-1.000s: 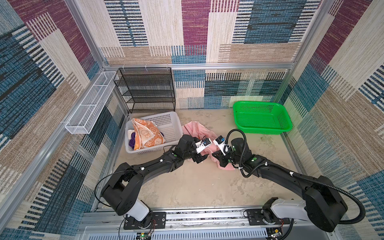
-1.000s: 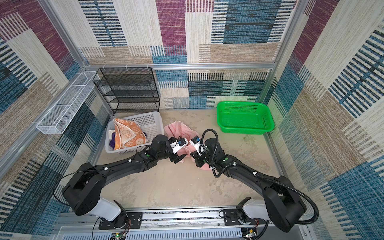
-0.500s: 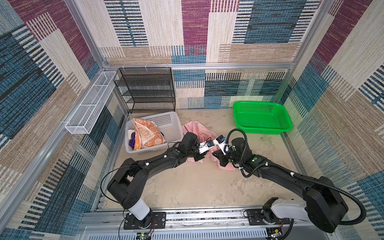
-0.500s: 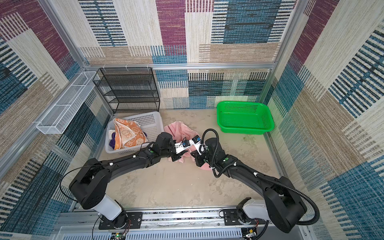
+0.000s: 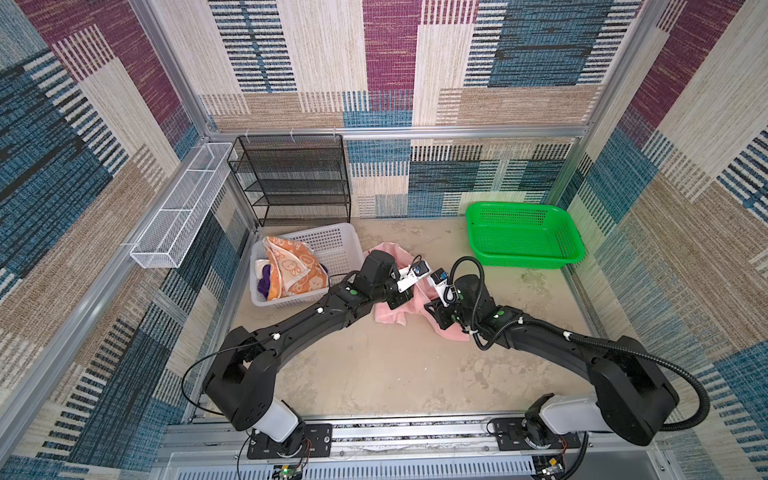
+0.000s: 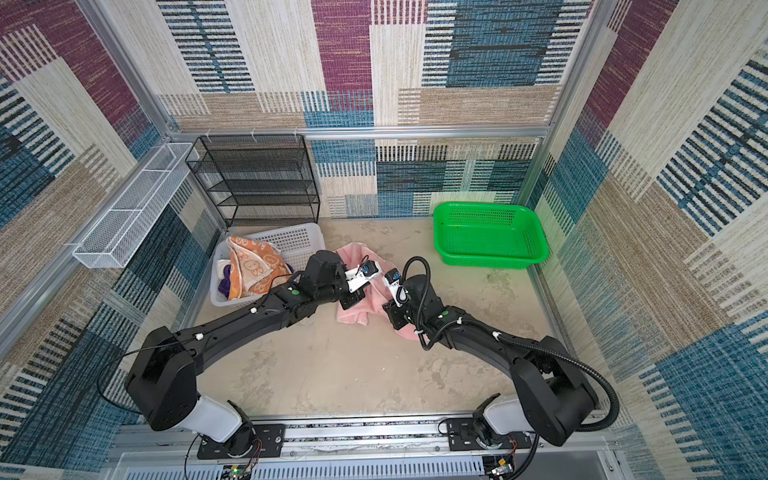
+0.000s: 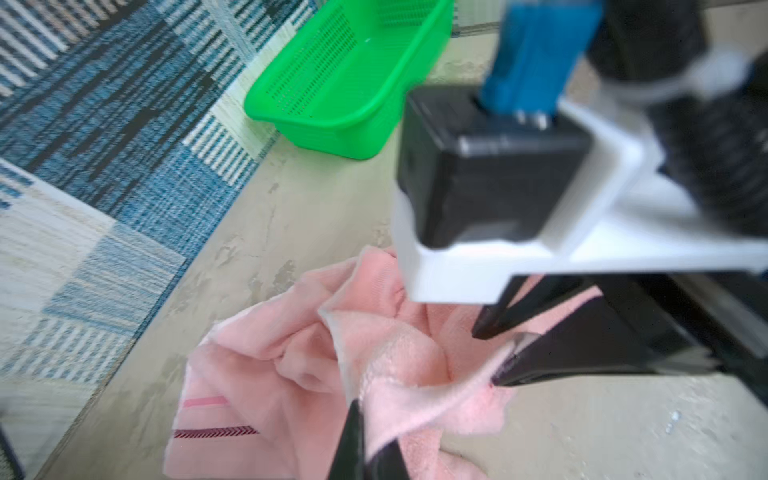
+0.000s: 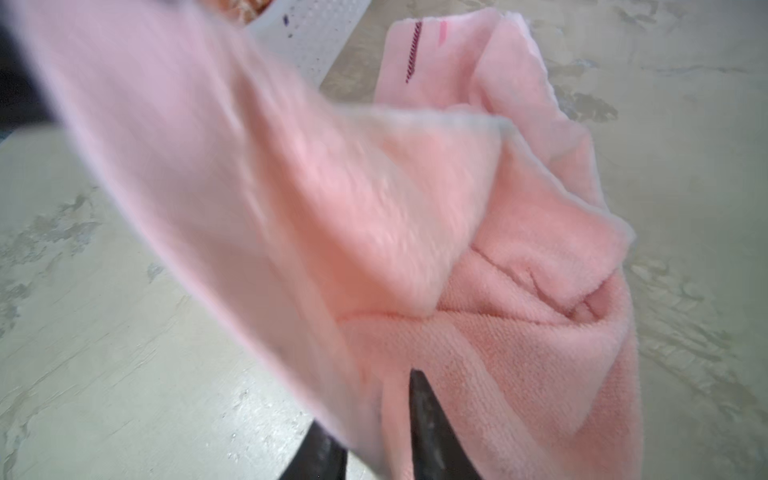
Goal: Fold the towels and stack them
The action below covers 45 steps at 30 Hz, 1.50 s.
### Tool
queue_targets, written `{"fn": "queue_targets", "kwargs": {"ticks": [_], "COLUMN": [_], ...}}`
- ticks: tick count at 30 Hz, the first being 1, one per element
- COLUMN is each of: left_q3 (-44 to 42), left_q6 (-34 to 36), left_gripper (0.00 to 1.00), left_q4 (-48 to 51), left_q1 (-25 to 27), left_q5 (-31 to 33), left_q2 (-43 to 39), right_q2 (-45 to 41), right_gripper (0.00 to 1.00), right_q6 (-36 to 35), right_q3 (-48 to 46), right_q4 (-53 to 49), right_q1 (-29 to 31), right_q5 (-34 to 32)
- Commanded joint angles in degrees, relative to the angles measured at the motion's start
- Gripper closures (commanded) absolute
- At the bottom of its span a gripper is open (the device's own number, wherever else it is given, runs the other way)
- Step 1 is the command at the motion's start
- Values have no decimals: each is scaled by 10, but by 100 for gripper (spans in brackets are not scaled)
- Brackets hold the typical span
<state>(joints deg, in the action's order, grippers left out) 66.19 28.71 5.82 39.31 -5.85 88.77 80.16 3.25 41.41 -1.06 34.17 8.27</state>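
Note:
A crumpled pink towel (image 5: 390,318) (image 6: 353,313) lies on the floor between my two arms. My left gripper (image 7: 370,432) (image 5: 401,300) is shut, pinching a raised fold of the pink towel (image 7: 270,374). My right gripper (image 8: 365,399) (image 5: 434,309) faces it closely; its jaws stand parted with a strip of the pink towel (image 8: 519,249) running loosely between them. In the left wrist view the right gripper (image 7: 486,355) shows both fingers apart. An orange towel (image 5: 286,270) with cartoon figures and a purple towel (image 5: 264,284) lie in the white basket (image 5: 336,245).
A green basket (image 5: 523,237) stands at the back right, holding nothing. A black mesh rack (image 5: 295,183) stands against the back wall behind the white basket. A white wire tray (image 5: 178,216) hangs on the left wall. Bare floor lies in front of the towel.
My left gripper has come in beside the right one and shut on the pink towel. My right gripper's jaws have parted, loosening their hold on the cloth.

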Motion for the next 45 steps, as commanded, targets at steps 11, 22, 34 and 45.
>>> {"fn": "queue_targets", "kwargs": {"ticks": [11, 22, 34, 45], "left_q3": [119, 254, 274, 284], "left_q6": [-134, -201, -215, -226], "left_gripper": [100, 100, 100, 100], "left_q4": [163, 257, 263, 265], "left_q1": [-34, -69, -85, -98], "left_q5": [120, 141, 131, 115], "left_q2": [23, 101, 122, 125], "right_q2": [28, 45, 54, 43], "right_gripper": [61, 65, 70, 100], "right_q6": [76, 85, 111, 119], "right_q3": [-46, -62, -99, -36], "right_q4": [79, 94, 138, 88], "right_q1": [1, 1, 2, -5], "right_q5": [-30, -68, -8, -96]}}
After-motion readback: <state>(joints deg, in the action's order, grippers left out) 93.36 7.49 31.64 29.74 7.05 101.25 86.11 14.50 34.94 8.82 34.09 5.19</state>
